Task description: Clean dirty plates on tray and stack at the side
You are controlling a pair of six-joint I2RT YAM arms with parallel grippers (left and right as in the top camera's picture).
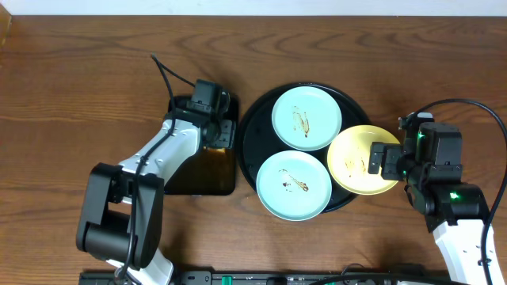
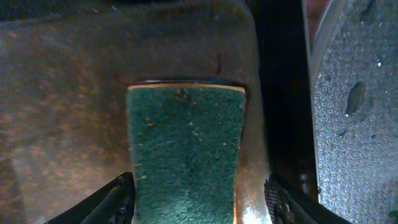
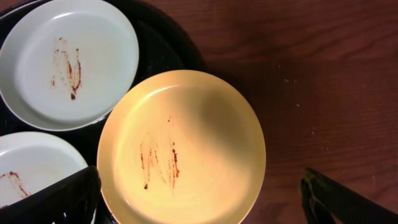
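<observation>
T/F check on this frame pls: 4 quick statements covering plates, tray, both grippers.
1. Both mint plates and the yellow plate carry brown smears. True.
2. The yellow plate lies wholly inside the round tray. False: it overhangs the tray's rim on the right arm's side, out over the table.
3. The left gripper is open over a green sponge. True.
4. The right gripper is shut on the yellow plate. False: it is open, fingers wide apart over that plate.
</observation>
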